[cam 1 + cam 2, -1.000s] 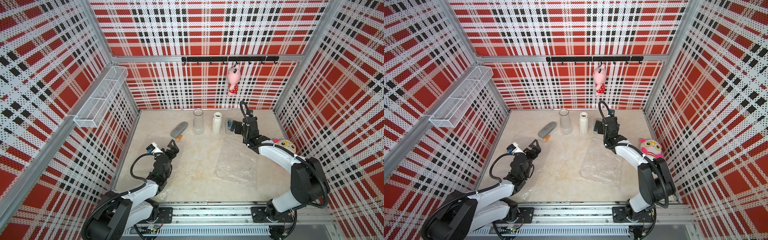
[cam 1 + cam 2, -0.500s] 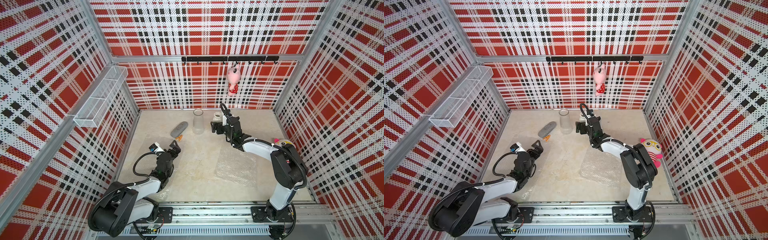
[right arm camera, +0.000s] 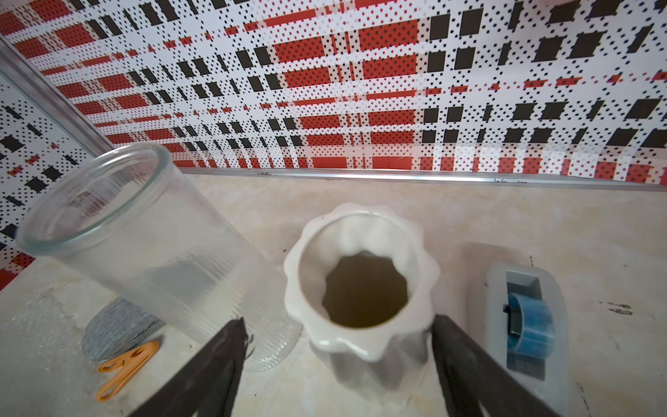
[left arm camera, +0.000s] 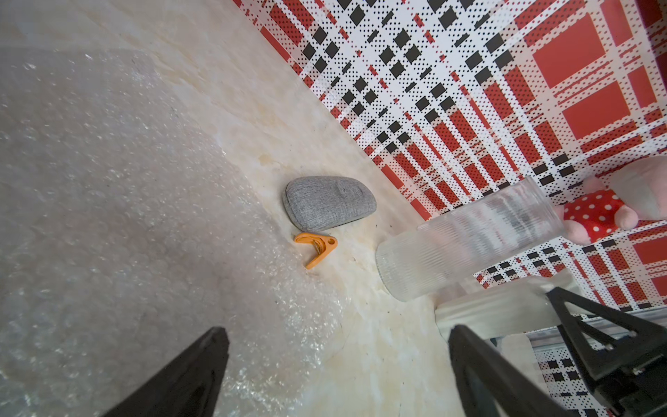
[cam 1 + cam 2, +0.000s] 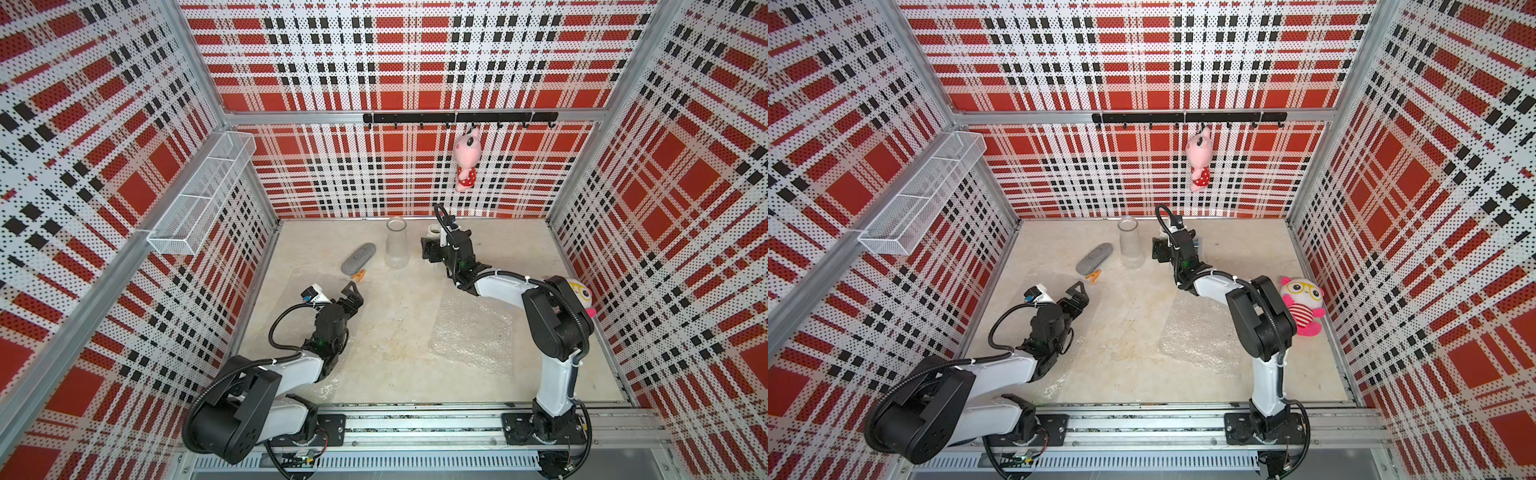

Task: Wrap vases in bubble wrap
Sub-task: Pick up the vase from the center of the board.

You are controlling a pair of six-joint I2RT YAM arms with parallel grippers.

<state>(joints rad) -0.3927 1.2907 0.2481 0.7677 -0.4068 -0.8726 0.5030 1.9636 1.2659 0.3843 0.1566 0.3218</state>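
Straddling the white vase (image 3: 361, 224), the open right gripper (image 3: 337, 323) should close centred, gently; the left gripper (image 4: 337, 330) hangs open.

Both top views sit high at the front, angled down toward the back wall (image 5: 415, 174), covering the whole table (image 5: 395, 332); overlap near-total. Left wrist cam: low, close over bubble wrap (image 4: 108, 180), facing glass vase (image 4: 451, 245). Right wrist cam: close above white vase (image 3: 361, 231), looking into it; shares the glass vase.
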